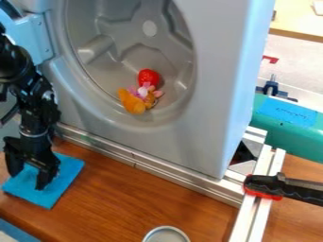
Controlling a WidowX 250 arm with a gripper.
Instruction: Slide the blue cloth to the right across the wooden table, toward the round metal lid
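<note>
Brown wood covers the counter [132, 203], and on its far side stands a grey machine [211, 113] with a round drum [114, 28]. Metal rails [170, 176] run along the foot of the machine. At the left, the gripper [27, 181] hangs down over a blue cloth [63, 176], which lies on the wood just near the rails. The claw is released: its two fingers stand apart, with cloth seen between them, and nothing is grasped. Whether the tips touch the cloth, one cannot tell.

Inside the drum, at its low part, a red toy [148, 77] rests beside an orange toy [132, 102], together with some pink pieces [144, 90]. At the near edge there is a round can [166, 235]; at the right, a black and red clamp [277, 187] lies across the rails.

The cloth looks thin and flat, so it could be difficult to pinch. If the fingers closed too high, they would probably slide over it and take only air; if they came too low, they could press hard on the wood. A pull toward the far side might catch the cloth on the rails. Because the arm is so close to the machine, a wide turn to the right could knock its front, and the shake might move the toys.
</note>
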